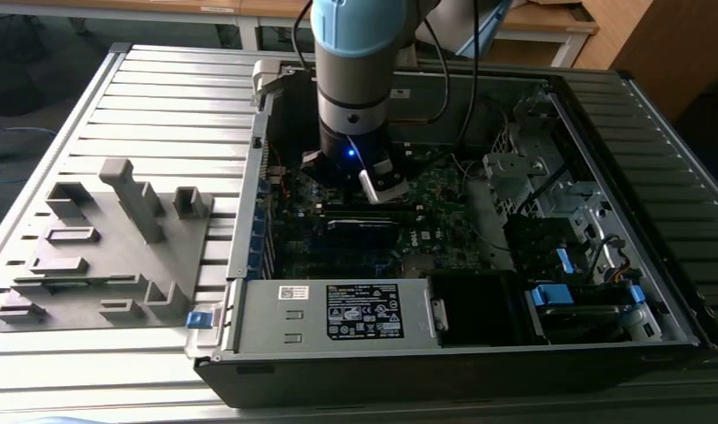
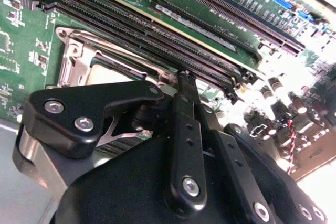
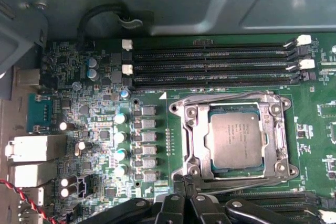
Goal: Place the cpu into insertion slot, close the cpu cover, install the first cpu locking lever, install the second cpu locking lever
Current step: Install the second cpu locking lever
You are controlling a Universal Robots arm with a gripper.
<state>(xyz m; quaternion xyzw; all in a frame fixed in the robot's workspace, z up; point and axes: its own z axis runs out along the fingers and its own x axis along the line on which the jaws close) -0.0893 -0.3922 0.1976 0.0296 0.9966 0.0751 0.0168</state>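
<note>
The motherboard (image 1: 335,238) lies inside the open computer case (image 1: 641,265), which rests on the slatted table (image 1: 158,97). Taking the insertion slot (image 3: 195,141) as landmark: the cpu (image 3: 234,141) sits in it, the cpu cover (image 3: 273,109) lies closed around the chip, and the memory slots (image 3: 210,66) run just beside one edge. The gripper (image 3: 184,184) hangs just beside the opposite edge. On the exterior view's left, a parts fixture (image 1: 100,247) stands on the table beside the case.

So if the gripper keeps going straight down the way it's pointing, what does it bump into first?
Probably the edge of the cpu cover beside the memory slots; the gripper hangs just above it, though depth is hard to judge.
</note>
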